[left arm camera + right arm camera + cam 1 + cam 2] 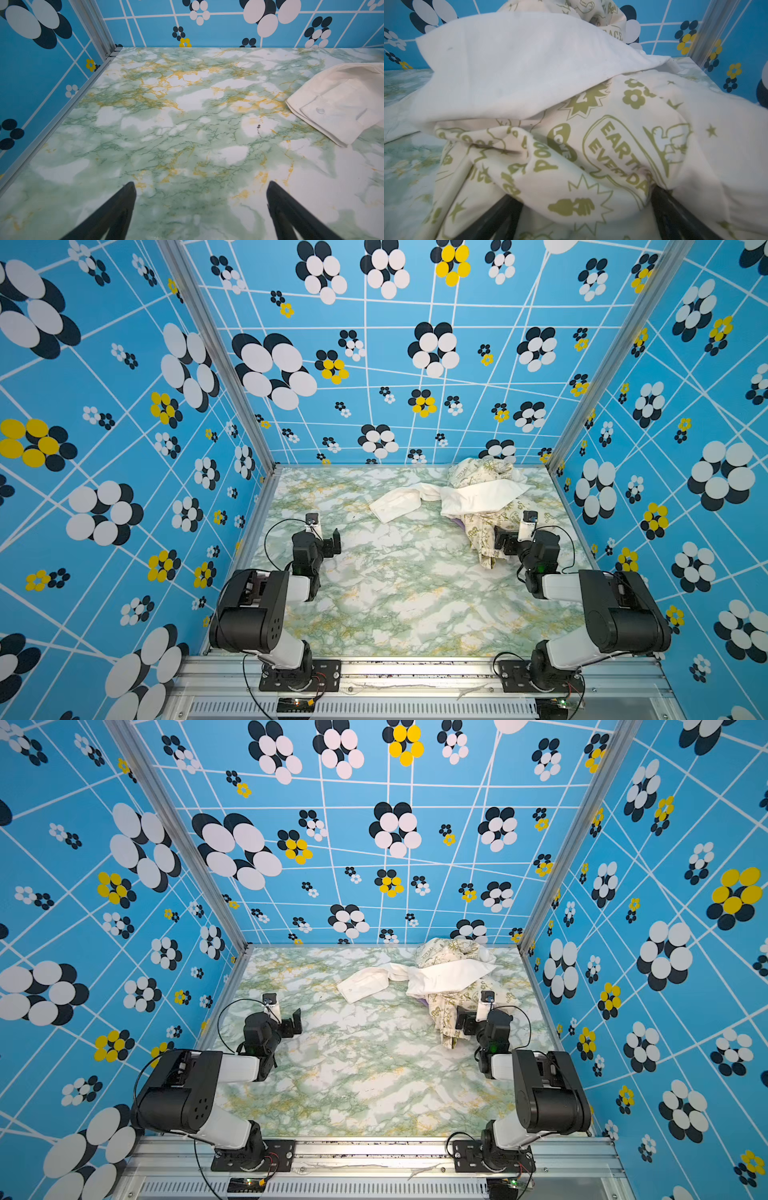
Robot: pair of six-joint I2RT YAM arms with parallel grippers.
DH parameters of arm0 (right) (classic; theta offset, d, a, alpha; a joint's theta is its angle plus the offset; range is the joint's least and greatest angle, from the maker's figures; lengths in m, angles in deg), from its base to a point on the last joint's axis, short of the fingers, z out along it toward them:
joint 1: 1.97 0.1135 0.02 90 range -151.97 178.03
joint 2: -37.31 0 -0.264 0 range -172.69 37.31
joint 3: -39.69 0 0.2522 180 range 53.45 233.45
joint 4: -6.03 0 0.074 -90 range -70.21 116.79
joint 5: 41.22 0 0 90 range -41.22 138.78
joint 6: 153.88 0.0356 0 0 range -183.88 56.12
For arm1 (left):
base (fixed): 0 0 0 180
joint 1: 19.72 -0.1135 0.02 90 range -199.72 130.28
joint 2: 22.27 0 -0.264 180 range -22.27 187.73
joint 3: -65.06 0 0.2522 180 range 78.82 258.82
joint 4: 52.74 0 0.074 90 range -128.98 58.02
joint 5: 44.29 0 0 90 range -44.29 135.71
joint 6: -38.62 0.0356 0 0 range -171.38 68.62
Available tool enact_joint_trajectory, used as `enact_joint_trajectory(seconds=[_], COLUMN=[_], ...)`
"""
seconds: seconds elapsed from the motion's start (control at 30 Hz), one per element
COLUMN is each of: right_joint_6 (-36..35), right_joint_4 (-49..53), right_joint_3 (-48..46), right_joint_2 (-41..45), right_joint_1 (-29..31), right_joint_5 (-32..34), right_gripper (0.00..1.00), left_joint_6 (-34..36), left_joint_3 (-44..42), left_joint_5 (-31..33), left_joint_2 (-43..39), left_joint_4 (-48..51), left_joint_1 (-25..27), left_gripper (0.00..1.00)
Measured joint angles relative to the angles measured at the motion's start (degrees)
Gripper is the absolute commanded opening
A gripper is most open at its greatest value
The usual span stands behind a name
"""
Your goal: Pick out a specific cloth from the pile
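Lilac-purple soft cloth (457, 522) shows only as a thin sliver at the near left foot of the pile (490, 497), tucked under the cream fabric with green printed drawings and words (602, 145); in both top views almost all of it is buried, and no lettering can be made out. The right hand (586, 199) has its black fingers spread wide, with a fold of the cream fabric bulging between them, but nothing is clamped. The left hand (201, 195) is spread just as wide over bare green-and-gold marbled bench (166, 124), well apart from the pile.

To do this step well, I judge the right hand should not close where it is, since it would take the cream fabric. Better to come in low at the purple edge, or lift the cream layer aside so more purple is exposed before pinching.

A plain white cloth (478, 495) lies across the top of the pile, with a buttoned cuff (332, 108) trailing onto the bench towards the left hand. Both upper layers weigh on the target and will likely drag along with it. The pile sits close to the rear right corner of the blue flowered walls (602, 406), leaving little room on that side.
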Motion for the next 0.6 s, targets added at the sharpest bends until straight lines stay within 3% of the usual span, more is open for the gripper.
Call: enact_joint_trajectory(seconds=[0.6], right_joint_6=[0.42], right_joint_4=[0.02], right_joint_3=[0.0], right_joint_2=[0.0], right_joint_1=[0.0], right_joint_5=[1.14], right_gripper=[0.99], left_joint_6=[0.0], left_joint_3=[0.0], left_joint_5=[0.0], left_joint_2=[0.0], left_joint_4=[0.0], left_joint_1=[0.0], left_gripper=[0.99])
